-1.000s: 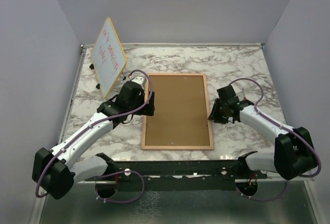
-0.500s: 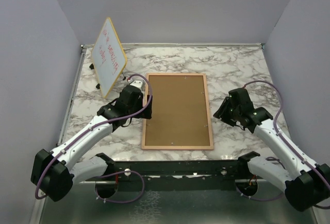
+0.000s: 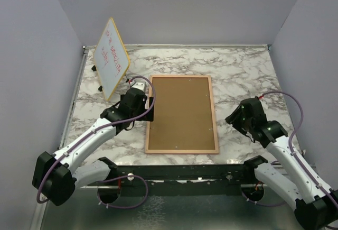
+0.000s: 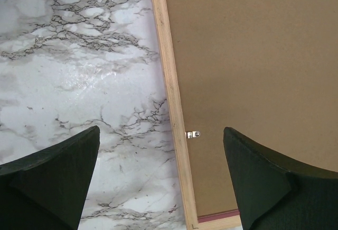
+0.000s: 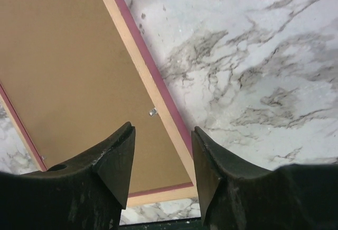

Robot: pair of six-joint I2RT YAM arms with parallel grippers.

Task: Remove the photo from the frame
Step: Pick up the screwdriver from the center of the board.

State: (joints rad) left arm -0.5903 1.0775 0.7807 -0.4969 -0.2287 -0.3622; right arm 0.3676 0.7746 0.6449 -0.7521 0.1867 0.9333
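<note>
You see the frame (image 3: pixel 182 113) lying flat in the middle of the marble table (image 3: pixel 243 66), with its brown back facing up and its thin pink border all around. The photo does not show in any view, so you cannot tell where it is. Your left gripper (image 3: pixel 149 108) sits at 9 o'clock of the frame, right by its long left edge. Its two fingers are spread wide apart and hold nothing. In the left wrist view, one finger (image 4: pixel 58 172) is over the marble and the other is over the brown back, with a small metal clip (image 4: pixel 193 134) between them. Your right gripper (image 3: pixel 231 118) is at about 4 o'clock of the frame, near its right edge but not touching it. Its fingers are partly apart and hold nothing. In the right wrist view, you see another little clip (image 5: pixel 152 111) on the back, just above the gap. A yellow-edged whiteboard (image 3: pixel 112 57) with red writing stands tilted at 10 o'clock, well apart from the frame.
</note>
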